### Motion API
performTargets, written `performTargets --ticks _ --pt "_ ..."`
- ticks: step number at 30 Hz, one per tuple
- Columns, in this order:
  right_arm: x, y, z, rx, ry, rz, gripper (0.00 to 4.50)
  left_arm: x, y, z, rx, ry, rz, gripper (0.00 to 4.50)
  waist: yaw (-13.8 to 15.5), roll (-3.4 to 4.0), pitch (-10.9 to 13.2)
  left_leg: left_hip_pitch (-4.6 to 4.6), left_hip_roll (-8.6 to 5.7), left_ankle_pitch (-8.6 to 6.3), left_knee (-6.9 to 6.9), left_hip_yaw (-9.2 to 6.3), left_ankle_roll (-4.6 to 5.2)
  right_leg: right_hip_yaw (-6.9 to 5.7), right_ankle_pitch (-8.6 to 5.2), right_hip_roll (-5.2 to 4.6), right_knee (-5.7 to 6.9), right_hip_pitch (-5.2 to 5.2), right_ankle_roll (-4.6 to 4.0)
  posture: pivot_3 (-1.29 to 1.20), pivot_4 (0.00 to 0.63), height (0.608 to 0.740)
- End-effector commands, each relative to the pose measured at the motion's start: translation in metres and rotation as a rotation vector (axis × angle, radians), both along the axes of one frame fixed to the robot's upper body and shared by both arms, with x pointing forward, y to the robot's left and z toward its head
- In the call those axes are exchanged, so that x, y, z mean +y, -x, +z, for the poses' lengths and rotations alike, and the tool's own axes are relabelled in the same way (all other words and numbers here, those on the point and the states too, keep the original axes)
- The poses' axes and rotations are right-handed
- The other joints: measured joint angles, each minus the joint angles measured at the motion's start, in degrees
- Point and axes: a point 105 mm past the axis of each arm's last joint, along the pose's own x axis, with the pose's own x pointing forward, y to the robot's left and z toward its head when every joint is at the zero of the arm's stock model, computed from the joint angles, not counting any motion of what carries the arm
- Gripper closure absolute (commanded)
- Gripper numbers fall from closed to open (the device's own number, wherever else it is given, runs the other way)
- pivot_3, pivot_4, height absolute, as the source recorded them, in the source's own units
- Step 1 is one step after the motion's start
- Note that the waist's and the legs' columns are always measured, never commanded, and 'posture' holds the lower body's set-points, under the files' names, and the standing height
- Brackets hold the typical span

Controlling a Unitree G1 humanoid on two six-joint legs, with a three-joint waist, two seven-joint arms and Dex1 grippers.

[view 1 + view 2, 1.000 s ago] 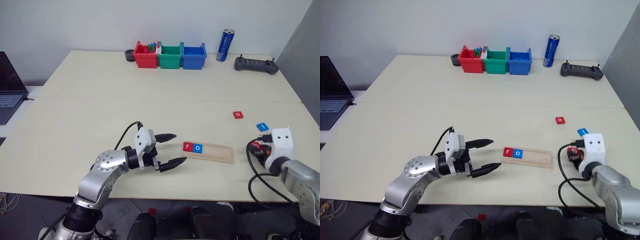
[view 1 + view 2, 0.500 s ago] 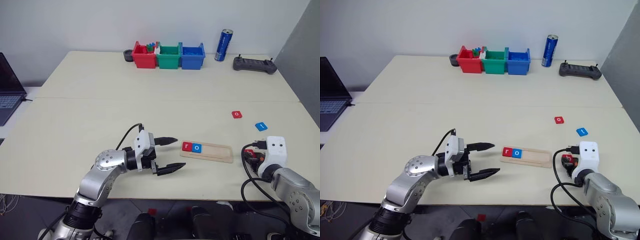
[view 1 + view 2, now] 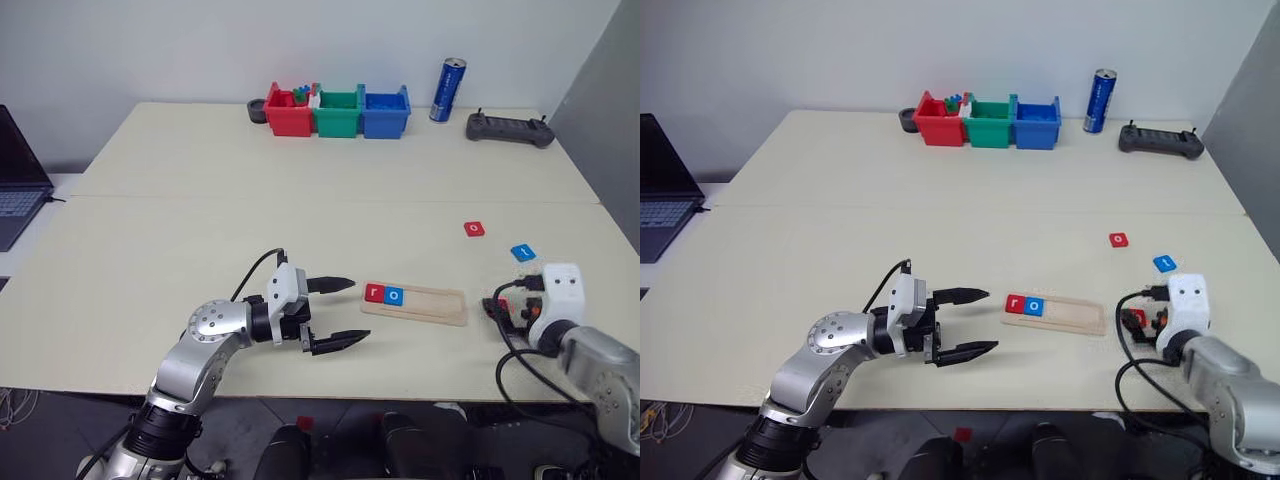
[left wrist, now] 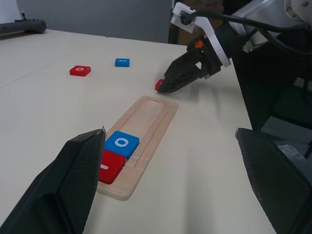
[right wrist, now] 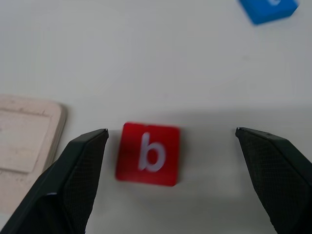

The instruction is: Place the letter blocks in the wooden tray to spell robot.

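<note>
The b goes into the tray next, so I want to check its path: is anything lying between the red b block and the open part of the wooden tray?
Nothing visible. The red b block lies flat on bare table just off the empty end of the wooden tray, between the open fingers of the right pincer.

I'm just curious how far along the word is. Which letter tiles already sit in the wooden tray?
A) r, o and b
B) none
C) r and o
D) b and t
C: the wooden tray holds a red r tile and a blue o tile; the red b tile lies on the table beside it.
</note>
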Motion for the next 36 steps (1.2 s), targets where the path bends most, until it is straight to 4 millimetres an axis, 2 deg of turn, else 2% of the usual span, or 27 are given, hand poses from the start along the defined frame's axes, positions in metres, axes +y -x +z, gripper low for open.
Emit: performTargets --ticks 1,4,6,8,11,15,18,23,27,31,36 --pt "0.003 -0.015 0.05 -0.169 0.052 0.123 0.04 -0.001 -0.002 0.008 -0.038 0.015 -0.009 0.0 -0.07 0.02 0.02 0.0 0.02 0.0 0.0 0.0 0.0 -0.01 -0.02 0.03 0.0 0.0 0.04 0.0 0.15 0.74" --pt "0.013 -0.022 0.067 -0.204 0.058 0.261 0.04 -0.002 -0.005 0.007 -0.039 0.017 -0.01 0.0 0.05 0.0 0.03 -0.02 0.01 0.0 0.0 -0.01 0.0 -0.02 -0.01 0.02 -0.01 -0.01 0.01 0.0 0.15 0.74" --pt "0.029 -0.02 0.071 -0.216 0.057 0.453 0.04 -0.003 -0.005 0.007 -0.039 0.019 -0.015 0.0 0.09 -0.01 0.03 -0.05 0.0 0.0 0.0 -0.03 0.01 -0.03 0.04 0.02 -0.06 0.01 -0.07 0.0 0.15 0.74" --pt "0.035 -0.011 0.061 -0.179 0.114 0.638 0.04 -0.005 -0.004 0.006 -0.037 0.023 -0.024 0.0 0.28 -0.03 0.04 -0.08 -0.02 -0.01 -0.01 -0.01 0.02 -0.03 0.05 -0.01 -0.14 0.01 -0.08 0.0 0.15 0.74" --pt "0.028 0.009 0.026 -0.054 0.314 0.907 0.04 -0.007 -0.002 0.006 -0.038 0.025 -0.036 0.0 0.84 -0.05 0.05 -0.12 -0.07 -0.02 -0.06 -0.05 0.04 -0.09 0.04 -0.08 -0.25 0.04 -0.07 0.0 0.15 0.74" --pt "0.014 0.028 -0.001 0.109 0.366 1.107 0.04 -0.007 -0.001 0.008 -0.042 0.028 -0.037 0.0 0.84 -0.08 0.08 -0.12 -0.1 -0.02 -0.04 0.03 0.04 -0.07 0.05 -0.18 -0.29 0.05 -0.03 0.0 0.15 0.74" --pt "0.003 0.028 -0.01 0.167 0.407 1.162 0.04 -0.007 0.0 0.008 -0.042 0.03 -0.034 0.0 0.34 -0.09 0.08 0.0 -0.06 -0.02 -0.01 0.11 0.04 -0.01 0.05 -0.16 -0.2 0.06 -0.03 0.0 0.15 0.74" --pt "-0.009 0.01 -0.01 0.156 0.454 1.159 0.04 -0.008 0.001 0.009 -0.042 0.034 -0.023 0.0 0.04 -0.11 0.1 0.06 -0.04 -0.02 0.01 0.13 0.03 0.03 0.06 -0.13 -0.14 0.08 -0.04 0.0 0.15 0.74" --pt "-0.006 -0.001 -0.012 0.139 0.443 1.165 0.04 -0.008 0.001 0.01 -0.043 0.037 -0.013 0.0 0.21 -0.12 0.1 0.04 -0.06 -0.02 0.04 0.1 0.03 0.01 0.06 -0.15 -0.14 0.09 -0.05 0.0 0.15 0.74" --pt "-0.003 -0.003 -0.016 0.153 0.431 1.18 0.04 -0.009 0.002 0.01 -0.043 0.037 -0.013 0.0 0.41 -0.11 0.1 0.03 -0.08 -0.02 0.04 0.07 0.03 0.0 0.06 -0.17 -0.11 0.09 -0.05 0.0 0.15 0.74" --pt "-0.007 -0.011 -0.021 0.173 0.37 1.133 0.04 -0.008 0.004 0.01 -0.046 0.033 -0.015 0.0 0.34 -0.1 0.1 0.05 -0.09 -0.02 0.05 0.08 0.03 0.0 0.06 -0.2 -0.08 0.09 -0.05 0.0 0.15 0.74"
